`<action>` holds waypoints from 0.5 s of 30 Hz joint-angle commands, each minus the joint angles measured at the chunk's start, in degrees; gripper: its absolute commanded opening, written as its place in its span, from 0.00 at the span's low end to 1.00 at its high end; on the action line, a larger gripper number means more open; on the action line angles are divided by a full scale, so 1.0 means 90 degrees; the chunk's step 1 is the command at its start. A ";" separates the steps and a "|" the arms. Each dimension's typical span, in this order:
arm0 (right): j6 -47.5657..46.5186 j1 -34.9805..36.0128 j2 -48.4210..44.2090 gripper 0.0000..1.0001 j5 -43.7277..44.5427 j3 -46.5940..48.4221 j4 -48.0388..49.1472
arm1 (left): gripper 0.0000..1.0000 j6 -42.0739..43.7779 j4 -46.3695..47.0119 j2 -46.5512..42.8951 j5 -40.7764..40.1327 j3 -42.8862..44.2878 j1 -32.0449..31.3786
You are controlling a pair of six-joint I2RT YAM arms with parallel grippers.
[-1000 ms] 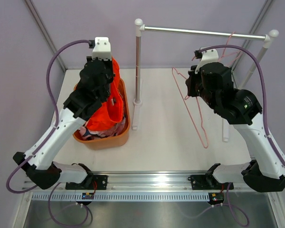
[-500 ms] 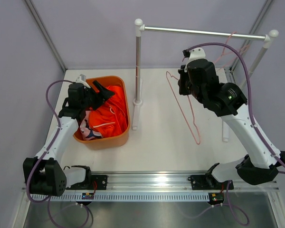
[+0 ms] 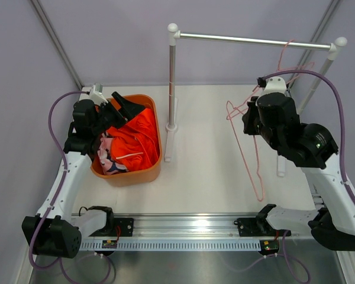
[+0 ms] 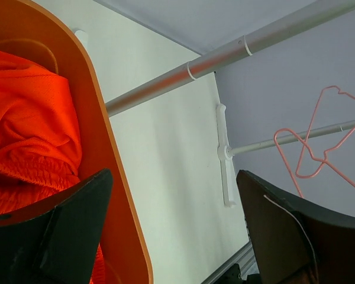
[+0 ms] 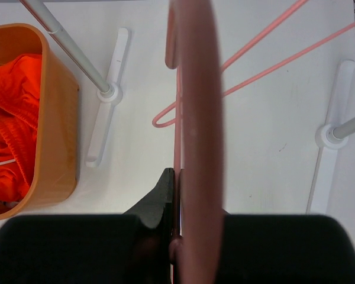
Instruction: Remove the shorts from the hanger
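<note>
The orange-red shorts point(image 3: 139, 133) lie crumpled in an orange basket point(image 3: 132, 178) that stands on the white surface point(image 3: 207, 171) near its left edge. Their white drawstring point(image 3: 130, 155) shows across the fabric. The pink patterned shorts point(image 3: 109, 157) are bunched beneath and beside them, against the basket's left wall. Neither pair is on a hanger. The left tool point(image 3: 127, 111) is above the far end of the basket with its fingers spread wide and nothing between them. In the left wrist view the two dark fingers point(image 4: 53, 236) frame the basket's rim and a fold of the orange-red cloth. The right tool point(image 5: 178, 183) is over the right half of the surface, closed tight on a pink wire hanger point(image 3: 255, 165). This bare hanger slants down from the tool toward the near edge, and whether its low end touches the surface cannot be told. Close to the right wrist camera its wire is a broad pink blur. A clothes rack stands along the far side, its metal rail point(image 3: 254, 40) carried on two posts. A second pink hanger point(image 3: 287, 53) hooks over the rail near its right end.
</note>
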 commanded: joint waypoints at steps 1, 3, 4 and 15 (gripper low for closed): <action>0.0274 -0.0031 -0.0178 0.00 0.0257 0.0014 -0.0233 | 0.91 0.0104 0.0074 -0.0143 0.0302 0.0311 0.0006; 0.0294 -0.0031 -0.0179 0.00 0.0277 0.0082 -0.0322 | 0.91 0.0104 0.0093 -0.0133 0.0303 0.0272 0.0006; 0.0332 -0.0031 -0.0179 0.00 0.0306 0.0112 -0.0438 | 0.91 0.0104 0.0093 -0.0094 0.0322 0.0262 0.0006; 0.0265 -0.0040 -0.0462 0.00 -0.0044 -0.0083 -0.0459 | 0.91 0.0143 0.0113 -0.0016 0.0371 0.0233 0.0006</action>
